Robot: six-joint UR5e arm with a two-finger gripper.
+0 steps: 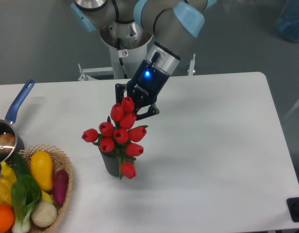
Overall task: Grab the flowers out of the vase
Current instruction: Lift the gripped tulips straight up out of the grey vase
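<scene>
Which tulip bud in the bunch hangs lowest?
The bud at the bottom of the flowers, drooping over the front of the vase. The other buds sit higher, running up toward the gripper.

A robotics lab, staged with household props: an industrial robot arm [164, 24] with grey links and light blue joint caps stands on a pedestal behind the far edge of a plain white desk [212, 145], over a bare grey floor [246, 43]. Near the desk's left edge, a wicker basket [67, 182] of toy-like vegetables and a blue-handled saucepan [11, 124] stand in for a kitchen.
</scene>
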